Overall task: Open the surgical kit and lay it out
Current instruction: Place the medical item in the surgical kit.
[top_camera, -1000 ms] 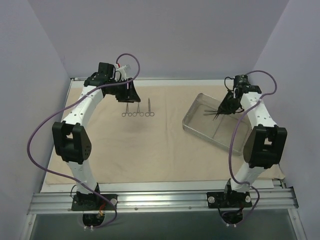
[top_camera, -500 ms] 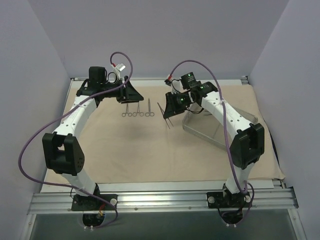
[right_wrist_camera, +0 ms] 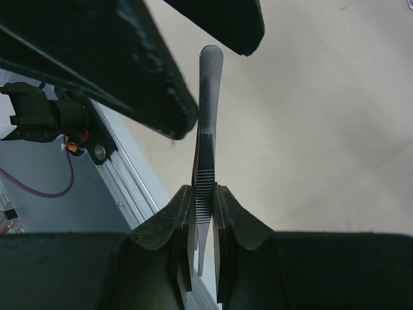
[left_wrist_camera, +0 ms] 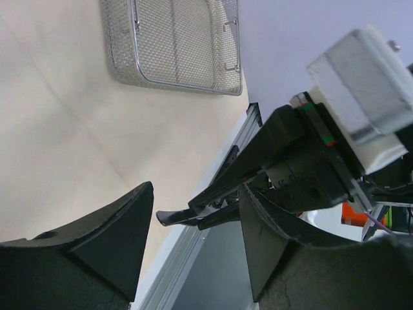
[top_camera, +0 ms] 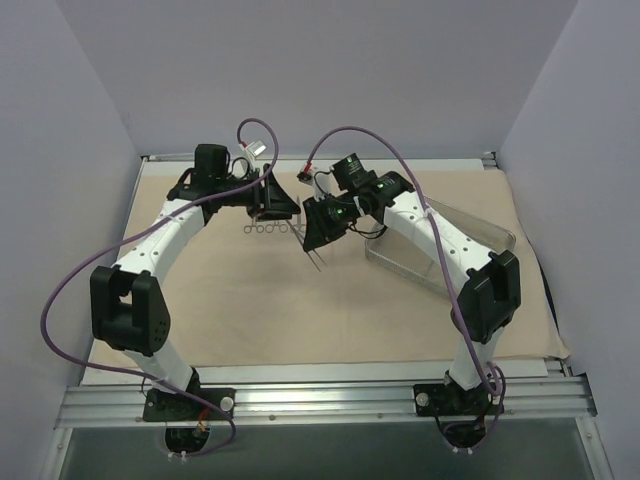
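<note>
The right arm has swung farther left, away from the tray, and the left gripper (left_wrist_camera: pixel 195 188) has turned in over the laid-out row to meet it. The tweezers (right_wrist_camera: pixel 205 129) now hang in the air above the beige cloth (top_camera: pixel 250 300), pinched at their ribbed middle by the right gripper (right_wrist_camera: pixel 203 194), whose fingers are closed tight on them. Their free end pokes in between the left gripper's fingers, which stand wide apart and touch nothing.

This looks like a handover, and the timing is the risk. If the right fingers let go before the left ones close, the tweezers drop. If the left pair closes off-centre on so slim a blade, it could twist or flick away. Both grippers are crowded high above the row of ring-handled tools (top_camera: pixel 262 229), so only a low move could knock that row askew.

The tray (top_camera: pixel 480 225) sits well apart on the right. No brand, label or writing can be read.
</note>
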Robot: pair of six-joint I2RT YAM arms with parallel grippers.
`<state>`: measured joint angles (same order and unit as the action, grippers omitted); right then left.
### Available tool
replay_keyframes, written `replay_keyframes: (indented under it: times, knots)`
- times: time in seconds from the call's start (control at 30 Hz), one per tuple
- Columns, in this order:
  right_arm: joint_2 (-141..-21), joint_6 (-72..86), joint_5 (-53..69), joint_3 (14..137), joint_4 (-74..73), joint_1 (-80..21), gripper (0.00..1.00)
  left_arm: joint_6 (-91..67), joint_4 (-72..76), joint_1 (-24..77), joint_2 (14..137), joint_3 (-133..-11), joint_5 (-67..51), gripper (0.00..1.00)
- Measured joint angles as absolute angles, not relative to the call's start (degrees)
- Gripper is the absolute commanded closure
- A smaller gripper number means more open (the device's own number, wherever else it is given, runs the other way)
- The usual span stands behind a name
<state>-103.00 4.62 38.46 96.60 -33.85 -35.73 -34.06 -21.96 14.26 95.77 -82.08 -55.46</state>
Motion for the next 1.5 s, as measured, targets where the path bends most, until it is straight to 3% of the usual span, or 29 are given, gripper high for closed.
replay_keyframes:
  times: [0.63, 0.73, 0.77, 0.87, 0.9, 0.93, 0.97, 1.1, 1.2, 1.5]
  knots:
    - [-103.3, 5.0, 33.4, 100.8, -34.2, -36.2, 1.0, -33.0, -30.4, 14.7, 98.3, -84.4, -49.6, 0.4]
    - [-104.3, 5.0, 32.7, 102.8, -34.3, -36.5, 1.0, -34.9, -28.8, 14.7, 98.3, -84.3, -50.5, 0.51]
    - [-104.8, 4.9, 32.4, 103.3, -34.5, -36.5, 1.0, -35.6, -28.1, 14.7, 98.3, -84.1, -50.8, 0.63]
    - [-106.0, 4.8, 31.8, 104.0, -34.6, -36.8, 1.0, -38.2, -25.4, 14.7, 98.4, -83.1, -52.0, 0.81]
    - [-106.4, 4.7, 31.5, 104.1, -34.6, -36.9, 1.0, -38.8, -24.7, 14.7, 98.5, -82.9, -52.4, 0.95]
    - [-106.6, 4.6, 31.2, 104.2, -34.7, -36.9, 0.99, -39.9, -23.9, 14.7, 98.7, -82.7, -52.6, 0.98]
    - [-106.8, 4.6, 30.6, 104.2, -34.7, -37.1, 0.94, -40.6, -23.1, 14.7, 99.1, -82.7, -53.0, 0.98]
    - [-107.2, 6.3, 26.9, 105.3, -35.3, -37.1, 0.45, -42.0, -21.1, 14.7, 99.6, -82.7, -52.7, 0.98]
    - [-108.0, 12.0, 24.9, 107.0, -35.6, -36.4, 0.36, -43.0, -16.8, 14.4, 99.2, -81.7, -50.6, 0.98]
    - [-110.7, 44.6, 25.5, 108.1, -32.7, -30.3, 0.34, -45.4, -1.3, 13.9, 94.1, -75.7, -34.7, 0.98]
